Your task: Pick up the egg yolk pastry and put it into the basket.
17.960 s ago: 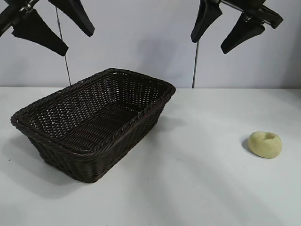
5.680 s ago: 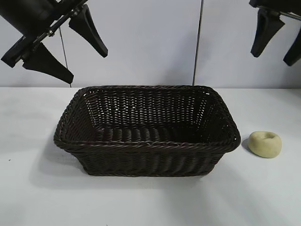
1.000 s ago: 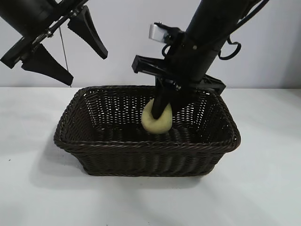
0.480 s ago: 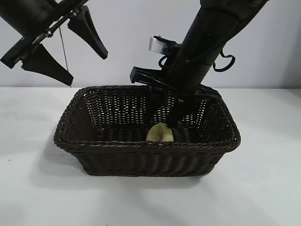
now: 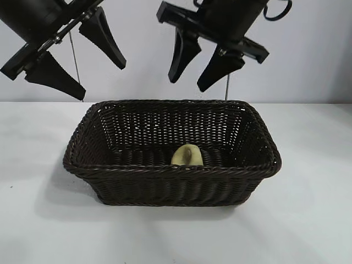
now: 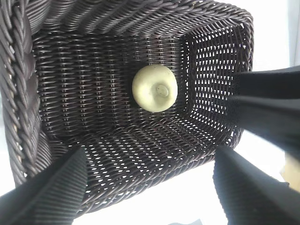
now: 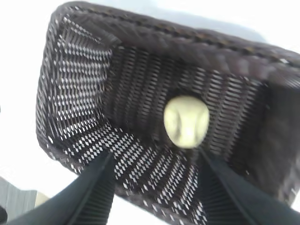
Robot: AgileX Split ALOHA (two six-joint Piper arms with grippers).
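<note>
The egg yolk pastry (image 5: 187,155), a pale yellow round lump, lies on the floor of the dark brown wicker basket (image 5: 170,171), a little right of centre and free of both grippers. My right gripper (image 5: 188,85) hangs open and empty well above the basket's far rim. In the right wrist view the pastry (image 7: 186,121) sits far below the spread right gripper (image 7: 157,157), inside the basket (image 7: 79,84). My left gripper (image 5: 103,82) is parked open, high at the upper left. Its wrist view looks down past the left gripper (image 6: 151,152) at the pastry (image 6: 154,88) and its dimple in the basket (image 6: 112,154).
The basket stands in the middle of a white table (image 5: 308,220) with bare surface on every side. A pale wall with a thin vertical pole (image 5: 74,66) closes the back.
My right gripper has opened and let go of the pastry, which dropped to the basket floor. The right arm then rose out of the basket. The left arm has not moved.
</note>
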